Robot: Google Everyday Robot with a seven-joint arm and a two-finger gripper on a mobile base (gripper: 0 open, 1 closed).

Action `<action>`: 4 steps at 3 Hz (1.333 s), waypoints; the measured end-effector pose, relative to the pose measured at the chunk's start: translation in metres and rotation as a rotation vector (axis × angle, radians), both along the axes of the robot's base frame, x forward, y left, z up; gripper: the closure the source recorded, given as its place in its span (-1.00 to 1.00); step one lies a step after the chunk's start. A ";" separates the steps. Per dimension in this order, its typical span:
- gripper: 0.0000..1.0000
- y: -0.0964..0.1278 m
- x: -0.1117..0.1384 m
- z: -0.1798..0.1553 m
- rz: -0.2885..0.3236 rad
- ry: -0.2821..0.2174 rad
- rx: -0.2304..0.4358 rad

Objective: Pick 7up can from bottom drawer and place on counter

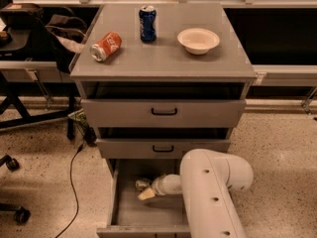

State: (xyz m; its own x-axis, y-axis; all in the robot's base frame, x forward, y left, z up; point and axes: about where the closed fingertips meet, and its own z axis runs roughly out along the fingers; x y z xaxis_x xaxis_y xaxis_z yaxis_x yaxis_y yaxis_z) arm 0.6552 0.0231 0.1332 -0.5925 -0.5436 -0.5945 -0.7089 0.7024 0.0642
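Note:
The bottom drawer (124, 214) is pulled open, showing its grey floor. The 7up can (142, 183), small and pale with a greenish tint, lies in the drawer near the back. My gripper (146, 194) reaches into the drawer from the right and sits right at the can, just in front of it. It does not hold the can; I cannot tell whether it touches it. My white arm (208, 192) covers the drawer's right half. The counter (163, 58) is the cabinet's flat grey top.
On the counter an orange can (105, 46) lies on its side at the left, a dark blue can (147, 23) stands at the back and a white bowl (198, 39) sits at the right. Two upper drawers (163, 112) stand slightly open. A chair (29, 38) and a cable (72, 182) are at the left.

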 end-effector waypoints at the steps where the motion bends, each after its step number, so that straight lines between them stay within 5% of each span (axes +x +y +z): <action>1: -0.92 -0.002 0.001 -0.001 -0.016 -0.014 -0.007; 4: 0.62 -0.002 0.001 -0.001 -0.016 -0.014 -0.007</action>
